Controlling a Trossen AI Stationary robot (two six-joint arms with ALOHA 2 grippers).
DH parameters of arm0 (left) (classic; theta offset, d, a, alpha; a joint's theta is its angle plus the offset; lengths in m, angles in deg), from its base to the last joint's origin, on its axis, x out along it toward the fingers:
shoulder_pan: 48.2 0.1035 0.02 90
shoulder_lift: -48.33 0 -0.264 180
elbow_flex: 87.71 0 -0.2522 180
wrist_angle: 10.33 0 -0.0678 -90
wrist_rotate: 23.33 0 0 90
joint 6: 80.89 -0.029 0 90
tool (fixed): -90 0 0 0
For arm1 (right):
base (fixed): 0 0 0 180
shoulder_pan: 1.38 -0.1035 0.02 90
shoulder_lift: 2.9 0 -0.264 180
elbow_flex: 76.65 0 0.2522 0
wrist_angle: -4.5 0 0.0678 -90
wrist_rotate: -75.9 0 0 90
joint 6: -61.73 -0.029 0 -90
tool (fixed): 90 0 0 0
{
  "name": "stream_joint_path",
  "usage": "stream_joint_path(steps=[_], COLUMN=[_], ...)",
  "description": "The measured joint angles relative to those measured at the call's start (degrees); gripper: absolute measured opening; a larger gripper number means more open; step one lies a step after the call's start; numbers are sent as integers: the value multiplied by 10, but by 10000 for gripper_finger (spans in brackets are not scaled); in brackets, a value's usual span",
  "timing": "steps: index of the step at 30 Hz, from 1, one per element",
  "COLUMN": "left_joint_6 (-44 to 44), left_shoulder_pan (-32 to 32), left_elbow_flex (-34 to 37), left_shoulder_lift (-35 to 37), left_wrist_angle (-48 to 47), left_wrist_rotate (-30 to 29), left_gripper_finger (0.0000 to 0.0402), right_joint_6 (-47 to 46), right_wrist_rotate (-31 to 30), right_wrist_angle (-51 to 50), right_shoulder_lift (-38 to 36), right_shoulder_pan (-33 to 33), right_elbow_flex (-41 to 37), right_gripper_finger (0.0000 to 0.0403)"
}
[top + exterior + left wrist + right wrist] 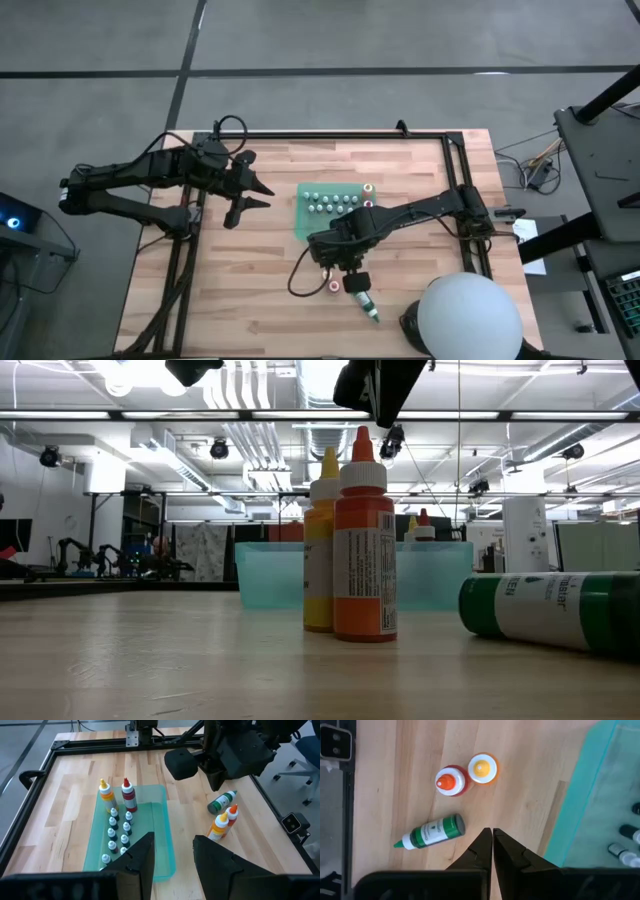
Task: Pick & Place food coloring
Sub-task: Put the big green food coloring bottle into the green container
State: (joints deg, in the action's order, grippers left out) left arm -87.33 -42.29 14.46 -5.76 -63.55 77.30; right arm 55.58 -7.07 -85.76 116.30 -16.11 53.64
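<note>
A shallow green tray (304, 222) holds several tiny pale-capped bottles (330, 203), also in the left wrist view (119, 832), and a taller yellow bottle (105, 796) and red bottle (128, 795) standing at its right end. Near the table's near edge an orange bottle (451, 781) and a yellow-orange bottle (482, 768) stand upright on their bases. A green bottle (432, 832) lies on its side beside them. My right gripper (492, 834) hangs shut above the bare wood between these bottles and the tray. My left gripper (172, 851) is open, hovering left of the tray.
A black metal frame (455, 160) runs around the wooden table top. A pale round object (468, 315) sits at the near right corner. Cables (300, 275) trail below the right wrist. Bare wood lies left of the tray (230, 280).
</note>
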Motion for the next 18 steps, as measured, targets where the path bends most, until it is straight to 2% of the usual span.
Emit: stream_joint_path(steps=[12,18], left_joint_6=[0,0], left_shoulder_pan=[0,0], left_elbow_flex=[0,0], left_shoulder_lift=[0,0], left_wrist_angle=[0,0], left_wrist_rotate=[0,0], left_gripper_finger=[108,108], right_joint_6=[-72,-118], right_wrist_rotate=[39,40], right_wrist_angle=[-13,-13], right_shoulder_lift=[0,0], right_shoulder_pan=[0,-3], right_elbow_flex=[-1,-3], right_gripper_finger=[14,74])
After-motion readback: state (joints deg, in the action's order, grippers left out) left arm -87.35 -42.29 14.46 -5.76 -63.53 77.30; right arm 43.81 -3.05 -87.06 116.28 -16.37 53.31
